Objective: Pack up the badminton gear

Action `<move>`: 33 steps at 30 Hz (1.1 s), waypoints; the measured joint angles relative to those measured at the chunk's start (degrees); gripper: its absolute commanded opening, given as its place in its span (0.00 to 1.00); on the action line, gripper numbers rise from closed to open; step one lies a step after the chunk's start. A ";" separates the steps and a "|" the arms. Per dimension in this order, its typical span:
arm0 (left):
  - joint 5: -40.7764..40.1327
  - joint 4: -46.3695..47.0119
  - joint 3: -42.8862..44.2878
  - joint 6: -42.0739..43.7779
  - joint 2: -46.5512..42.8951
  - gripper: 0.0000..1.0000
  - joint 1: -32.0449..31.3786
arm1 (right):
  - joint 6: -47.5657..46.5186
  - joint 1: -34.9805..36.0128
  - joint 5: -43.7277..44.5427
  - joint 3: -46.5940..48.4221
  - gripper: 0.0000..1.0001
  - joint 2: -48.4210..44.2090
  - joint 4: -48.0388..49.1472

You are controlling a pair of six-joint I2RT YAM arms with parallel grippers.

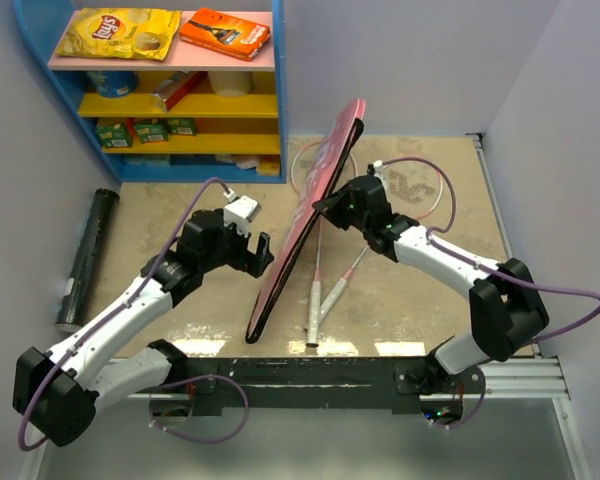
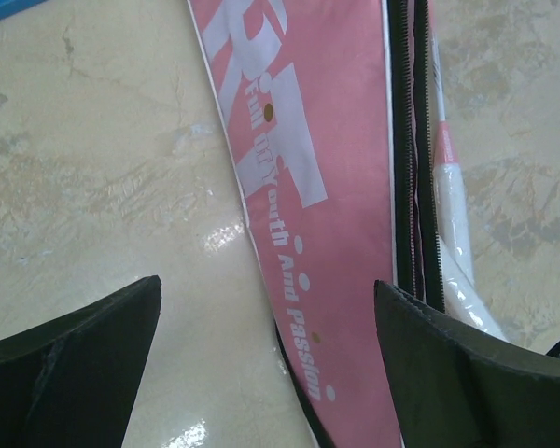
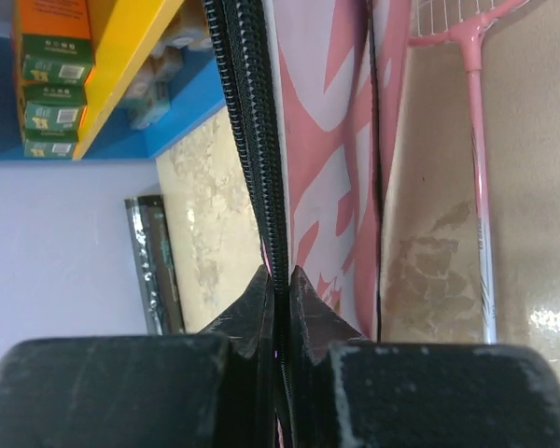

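My left claw [image 1: 252, 250] hung spread wide just beside the pink racket-shaped fabric bag [image 1: 302, 235], propped on edge on the marbled tabletop [image 1: 420, 290], while my right claw [image 1: 327, 207] pinched its black zipper edge [image 3: 252, 140]. I judged I was opening the bag. Next, my left had to grip the facing flap so the thin pink-and-white rackets [image 1: 320, 290] beneath could slide in.

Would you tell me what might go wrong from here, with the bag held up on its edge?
The right gripper pinches only the zipper edge of the pink bag; that thin grip might slip and the bag flop onto the rackets. The open left gripper, if it advances, might push the bag over instead of parting it.
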 measured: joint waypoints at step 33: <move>-34.93 -6.58 7.34 -6.62 22.67 1.00 -28.55 | -5.79 -4.61 -3.69 -4.26 0.00 8.20 1.44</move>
